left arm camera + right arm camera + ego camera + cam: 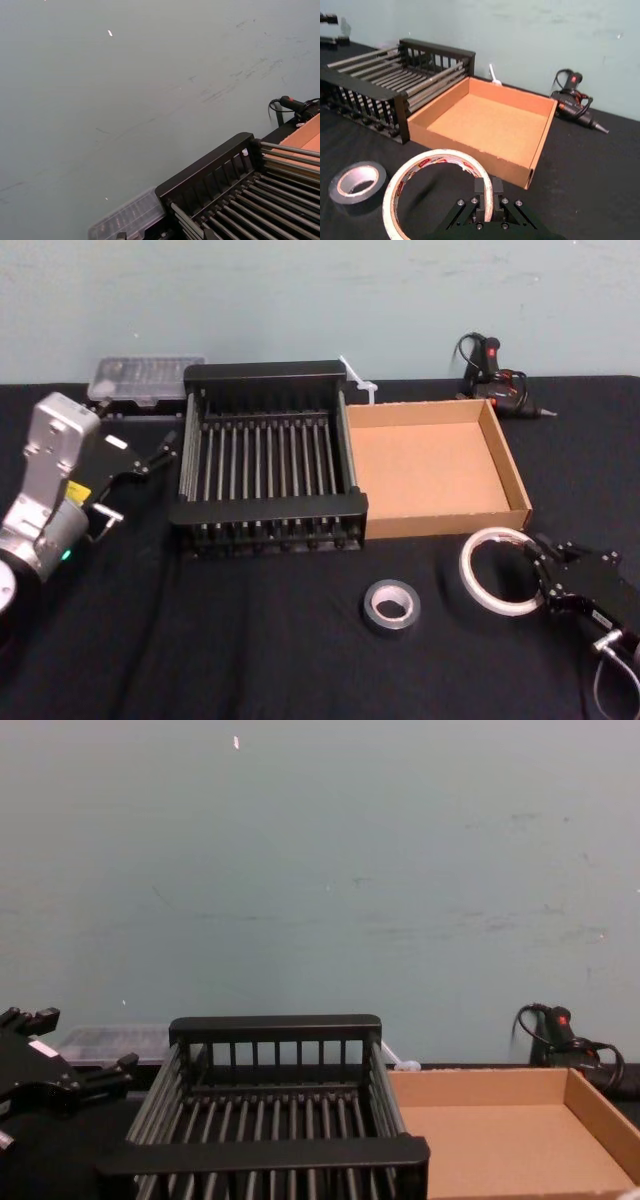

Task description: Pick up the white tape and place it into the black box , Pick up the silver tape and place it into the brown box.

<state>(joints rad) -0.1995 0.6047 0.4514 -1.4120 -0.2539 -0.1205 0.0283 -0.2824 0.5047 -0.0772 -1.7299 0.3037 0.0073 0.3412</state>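
Head view had the right gripper [537, 562] low at the near right of the black table [250, 640], clamped on the rim of the white tape [497, 571]. That roll was tilted up on edge in its grip, just in front of the near right corner of the brown box [430, 470], whether clear of the cloth or not I could not tell. From the right wrist view the two fingers [496, 187] pinched the roll's wall between them, one inside the ring and one outside, and the red printing ran along the inner face of the white tape [437, 167].

Just beside it, toward the middle of the table, the silver tape [390, 604] lay flat on the cloth, apart from both boxes and touched by nothing. It showed again in the right wrist view [357, 181], dark on its outer side with a pale core.

Side by side at the back stood the black box [265, 470] and the brown box, their walls touching or nearly so; both were bare inside. By the crate's back left corner sat a clear plastic case [145, 378], and behind the cardboard tray a glue gun [495, 380] with its cord.

Over on the left, the left gripper [165, 452] hung raised beside the crate's left wall, its fingers spread and holding nothing; the chest view caught it low at the left edge [80, 1082]
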